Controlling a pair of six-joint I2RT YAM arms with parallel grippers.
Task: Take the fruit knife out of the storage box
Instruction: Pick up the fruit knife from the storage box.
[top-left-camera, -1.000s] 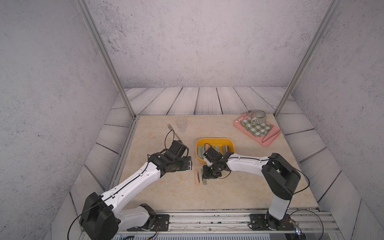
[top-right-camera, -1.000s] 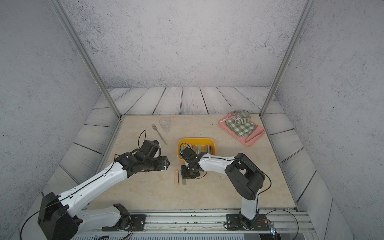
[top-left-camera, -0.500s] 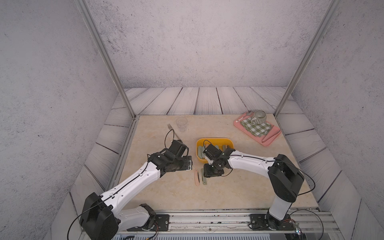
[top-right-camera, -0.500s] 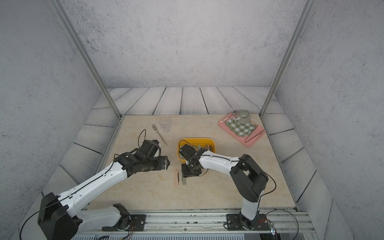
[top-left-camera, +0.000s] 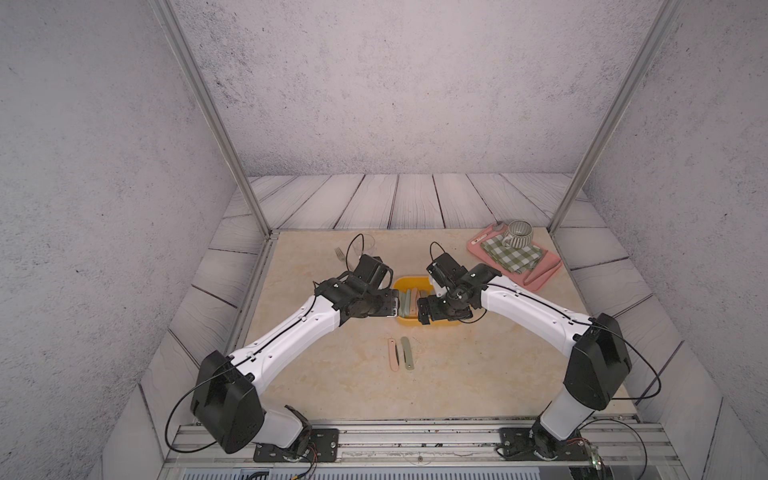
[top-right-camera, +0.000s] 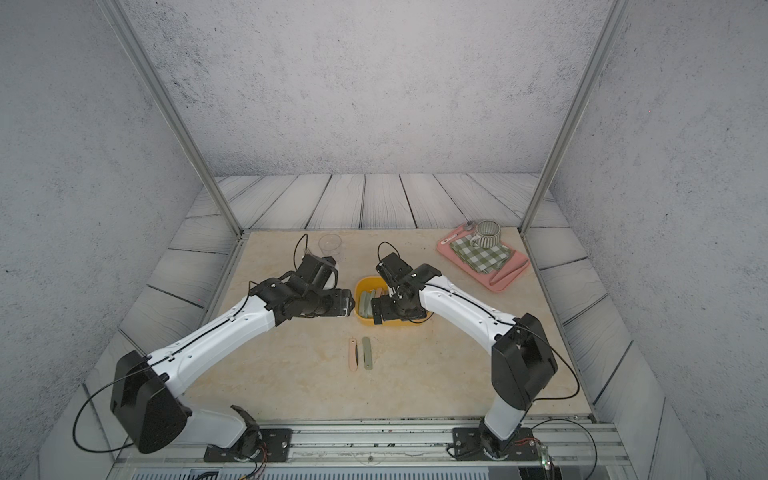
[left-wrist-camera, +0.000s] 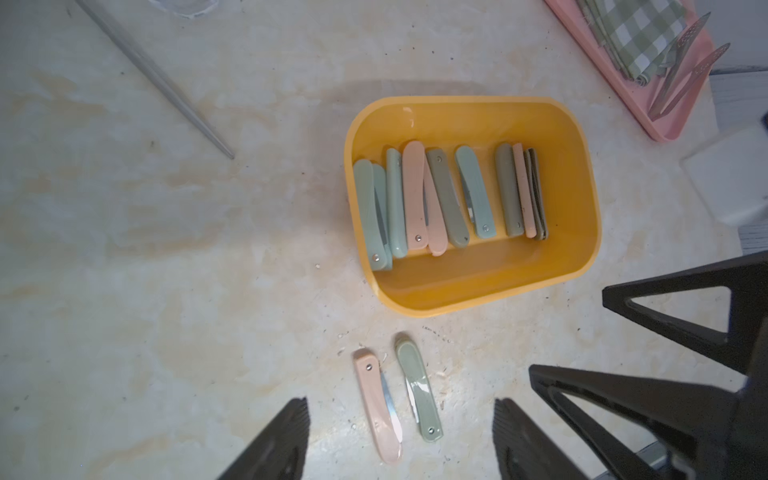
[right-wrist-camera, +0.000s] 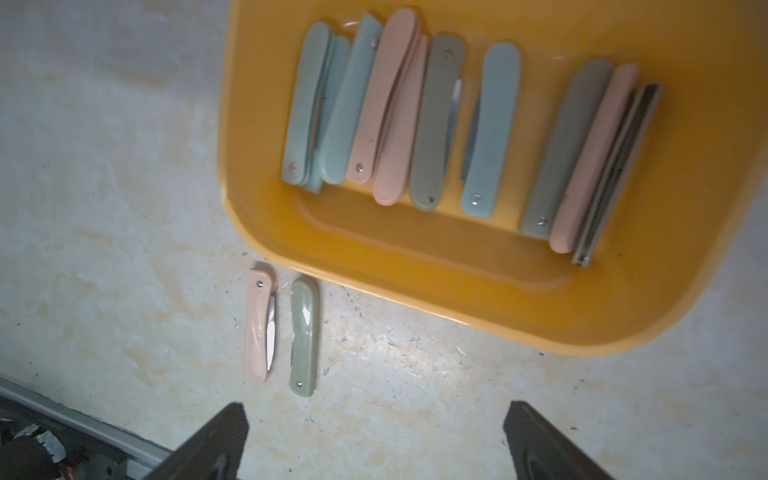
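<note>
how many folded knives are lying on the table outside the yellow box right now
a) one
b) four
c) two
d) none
c: a pink knife and a green knife lie side by side on the table, just outside the storage box.

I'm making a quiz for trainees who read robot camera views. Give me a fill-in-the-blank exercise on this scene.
Outside the yellow box, ___ knives lie on the table.
Beside the pink knife lies a ___ knife.
The right gripper is ___ and holds nothing.
Missing words: two; green; open.
</note>
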